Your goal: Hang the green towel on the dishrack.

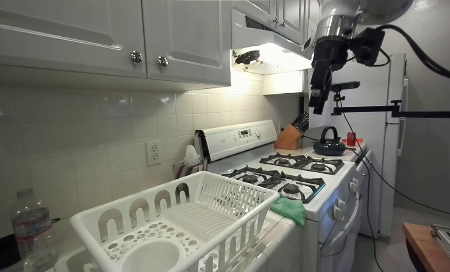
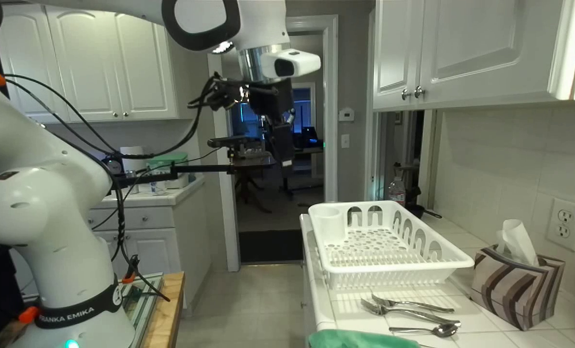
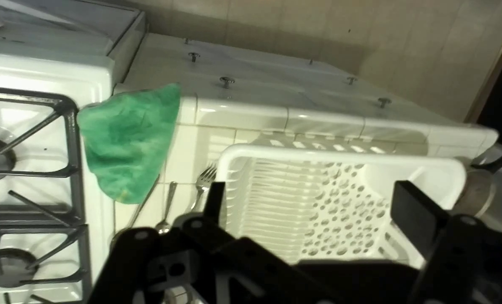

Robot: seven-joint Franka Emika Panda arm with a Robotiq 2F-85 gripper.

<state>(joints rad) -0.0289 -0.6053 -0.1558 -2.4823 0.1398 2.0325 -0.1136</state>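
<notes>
Black claw (image 3: 314, 204) released, spread wide, well apart from green towel (image 3: 128, 141), dishrack (image 3: 339, 157).

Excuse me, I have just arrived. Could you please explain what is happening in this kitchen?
A white robot arm is at work here, but it is not holding anything. Its black two-fingered tool is open and hangs in the air. The green cloth towel lies at the edge of the white tiled counter, between the white plastic dish rack and the white gas stove. The job is to hang this towel on the rack, and that is not yet done.
</notes>
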